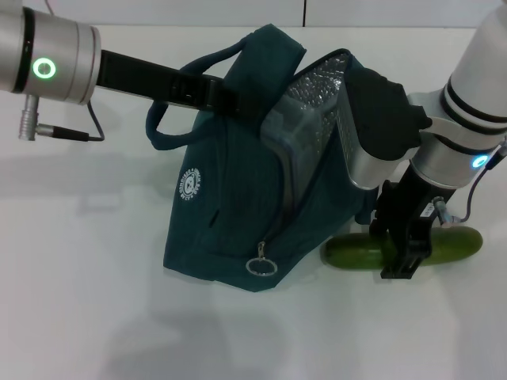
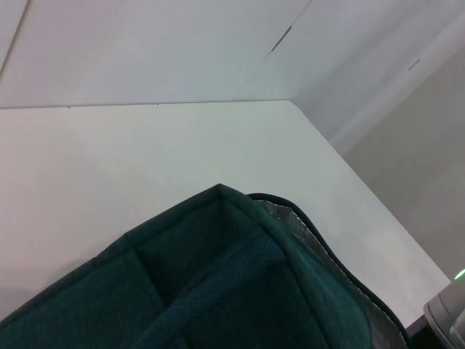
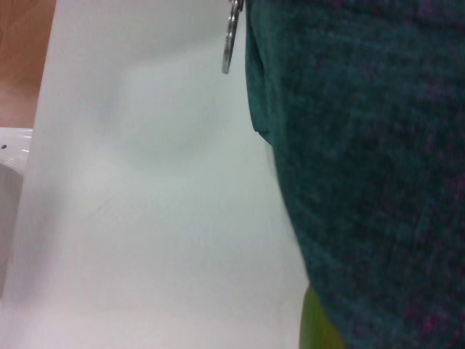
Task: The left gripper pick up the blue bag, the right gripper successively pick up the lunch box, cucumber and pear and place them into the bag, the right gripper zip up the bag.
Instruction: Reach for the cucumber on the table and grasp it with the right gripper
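Observation:
The blue bag (image 1: 230, 214) stands mid-table in the head view, its mouth open and its silver lining showing. My left gripper (image 1: 226, 99) is shut on the bag's top edge by the handle and holds it up. The clear grey lunch box (image 1: 297, 138) sits inside the bag. The green cucumber (image 1: 352, 253) lies on the table just right of the bag's base. My right gripper (image 1: 404, 257) is down over the cucumber's middle. The right wrist view shows the bag's wall (image 3: 363, 145) close up and a sliver of cucumber (image 3: 316, 327). The pear is out of view.
A metal zipper ring (image 1: 261, 265) hangs at the bag's lower front corner and also appears as the ring (image 3: 232, 36) in the right wrist view. The bag's loop handle (image 1: 158, 131) sticks out to the left. The white table's far edge (image 2: 218, 103) meets a wall.

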`<state>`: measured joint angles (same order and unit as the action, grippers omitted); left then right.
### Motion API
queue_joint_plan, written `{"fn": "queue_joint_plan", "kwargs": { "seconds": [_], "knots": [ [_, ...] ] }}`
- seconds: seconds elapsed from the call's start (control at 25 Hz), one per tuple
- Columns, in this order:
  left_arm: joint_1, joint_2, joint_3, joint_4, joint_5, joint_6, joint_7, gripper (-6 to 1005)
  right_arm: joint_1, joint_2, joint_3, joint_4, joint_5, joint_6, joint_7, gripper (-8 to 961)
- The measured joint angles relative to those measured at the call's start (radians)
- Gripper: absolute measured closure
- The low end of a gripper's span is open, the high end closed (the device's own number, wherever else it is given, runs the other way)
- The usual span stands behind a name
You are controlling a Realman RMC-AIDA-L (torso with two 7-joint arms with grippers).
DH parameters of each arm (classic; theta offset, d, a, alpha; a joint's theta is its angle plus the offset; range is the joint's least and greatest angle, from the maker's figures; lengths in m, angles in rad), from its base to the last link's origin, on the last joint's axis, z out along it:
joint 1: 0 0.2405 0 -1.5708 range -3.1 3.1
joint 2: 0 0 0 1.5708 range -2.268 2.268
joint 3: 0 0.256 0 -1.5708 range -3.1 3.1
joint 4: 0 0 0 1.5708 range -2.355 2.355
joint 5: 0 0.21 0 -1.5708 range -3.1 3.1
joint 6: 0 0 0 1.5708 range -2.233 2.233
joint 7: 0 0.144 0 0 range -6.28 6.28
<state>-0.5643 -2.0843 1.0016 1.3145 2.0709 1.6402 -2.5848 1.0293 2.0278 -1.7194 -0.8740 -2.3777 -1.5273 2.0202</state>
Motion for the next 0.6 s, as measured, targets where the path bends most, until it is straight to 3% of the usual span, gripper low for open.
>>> {"fn": "queue_joint_plan", "kwargs": {
  "seconds": [0.6],
  "knots": [
    [-0.002, 0.0, -0.001, -0.008, -0.003, -0.006, 0.006, 938, 0.001, 0.0, -0.03, 0.009, 0.002, 0.034, 0.004, 260]
  ]
}}
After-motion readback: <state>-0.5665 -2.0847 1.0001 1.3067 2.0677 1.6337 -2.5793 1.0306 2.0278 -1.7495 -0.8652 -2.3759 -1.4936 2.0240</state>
